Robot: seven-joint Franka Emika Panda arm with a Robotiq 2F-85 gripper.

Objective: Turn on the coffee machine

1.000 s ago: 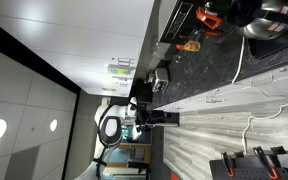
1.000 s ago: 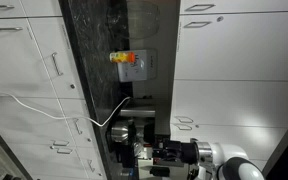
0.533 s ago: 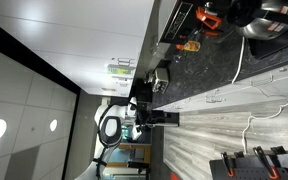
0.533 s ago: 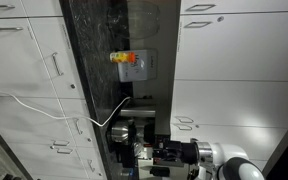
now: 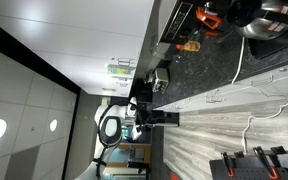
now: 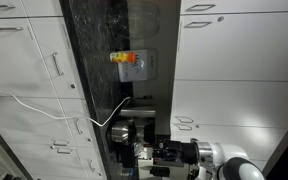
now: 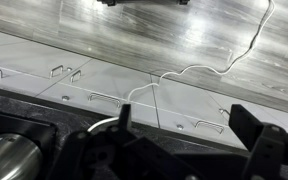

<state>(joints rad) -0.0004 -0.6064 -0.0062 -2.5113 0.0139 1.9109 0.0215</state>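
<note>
The pictures stand rotated. The coffee machine [image 5: 156, 78] is a small black box with a grey-silver part on the dark granite counter; it also shows in an exterior view [image 6: 134, 128]. My gripper [image 5: 170, 118] hangs off the counter's edge, beside the machine and apart from it, and shows at the bottom of an exterior view [image 6: 144, 158]. In the wrist view the two black fingers stand wide apart with nothing between them [image 7: 184, 125]. A dark body with a silver cylinder [image 7: 9, 157] lies at the lower left, to the side of the fingers.
A small orange item [image 5: 189, 44] [image 6: 124, 58] and a big steel pot [image 5: 274, 20] stand further along the counter. White cabinet drawers with metal handles [image 7: 99, 97] run below the counter edge. A white cable [image 7: 199, 68] trails over the wood floor.
</note>
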